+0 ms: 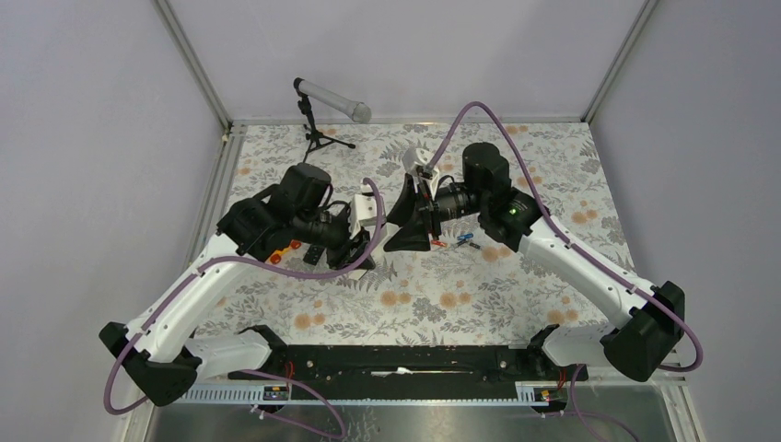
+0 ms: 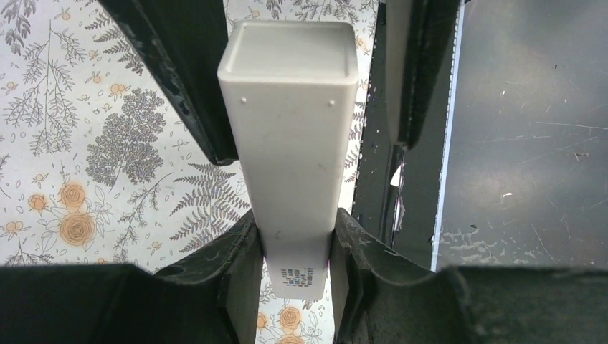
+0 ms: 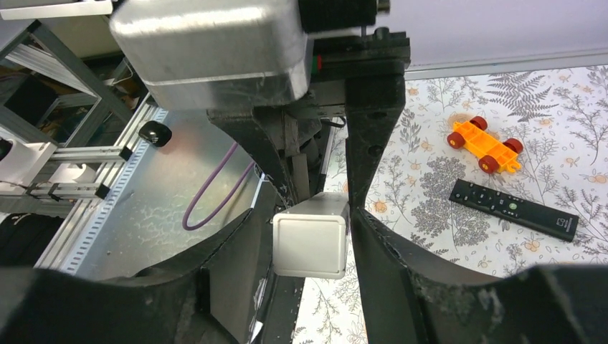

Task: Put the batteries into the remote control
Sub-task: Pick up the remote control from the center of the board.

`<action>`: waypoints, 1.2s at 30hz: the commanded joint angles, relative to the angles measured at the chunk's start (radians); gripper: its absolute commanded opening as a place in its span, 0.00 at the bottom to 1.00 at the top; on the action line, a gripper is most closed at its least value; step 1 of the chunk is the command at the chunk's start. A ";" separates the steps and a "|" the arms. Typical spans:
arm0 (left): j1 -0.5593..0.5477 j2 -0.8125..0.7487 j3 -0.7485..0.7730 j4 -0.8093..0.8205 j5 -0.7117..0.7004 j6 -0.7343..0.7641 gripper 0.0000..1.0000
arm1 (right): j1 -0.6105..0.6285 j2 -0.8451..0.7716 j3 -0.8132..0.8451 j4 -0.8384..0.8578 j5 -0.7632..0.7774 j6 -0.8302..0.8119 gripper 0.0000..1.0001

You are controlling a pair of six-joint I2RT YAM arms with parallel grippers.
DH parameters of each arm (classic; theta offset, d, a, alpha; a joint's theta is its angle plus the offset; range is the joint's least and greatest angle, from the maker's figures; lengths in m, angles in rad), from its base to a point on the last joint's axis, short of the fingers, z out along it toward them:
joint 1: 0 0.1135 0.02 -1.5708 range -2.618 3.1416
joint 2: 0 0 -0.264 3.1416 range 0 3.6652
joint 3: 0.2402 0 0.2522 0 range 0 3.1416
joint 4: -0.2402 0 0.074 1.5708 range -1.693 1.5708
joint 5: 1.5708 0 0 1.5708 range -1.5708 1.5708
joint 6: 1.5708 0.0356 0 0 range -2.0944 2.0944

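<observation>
A white remote control (image 2: 290, 129) is clamped between the jaws of my left gripper (image 2: 295, 222), held above the floral table. Its far end (image 3: 310, 244) sits between the fingers of my right gripper (image 3: 308, 215), which stand slightly wider than the remote; a narrow gap shows on one side. In the top view the two grippers, left (image 1: 376, 241) and right (image 1: 398, 224), face each other mid-table and hide the remote. A red battery (image 1: 446, 244) and a blue battery (image 1: 468, 245) lie on the table just right of the right gripper.
A black remote (image 3: 513, 208) and an orange toy car (image 3: 484, 143) with red wheels lie on the table under the left arm, also seen in the top view (image 1: 313, 255). A microphone on a small stand (image 1: 322, 101) is at the back.
</observation>
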 commanded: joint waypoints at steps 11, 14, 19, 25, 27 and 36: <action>-0.004 -0.037 0.029 0.057 0.005 0.002 0.17 | 0.012 -0.001 0.034 0.024 0.006 -0.019 0.16; -0.005 -0.071 0.001 0.147 -0.087 -0.067 0.64 | 0.011 -0.053 -0.021 0.111 0.054 -0.007 0.02; -0.004 -0.178 -0.120 0.391 -0.214 -0.253 0.89 | 0.012 -0.120 -0.039 0.132 0.156 -0.011 0.00; 0.021 -0.283 -0.236 0.631 -0.562 -0.699 0.99 | 0.012 -0.214 -0.109 0.249 0.395 0.046 0.00; 0.060 -0.289 -0.231 0.611 -0.576 -0.846 0.99 | 0.012 -0.246 -0.146 0.281 0.480 0.047 0.00; 0.237 -0.382 -0.357 0.798 -0.377 -1.403 0.99 | 0.011 -0.316 -0.261 0.463 0.696 0.116 0.00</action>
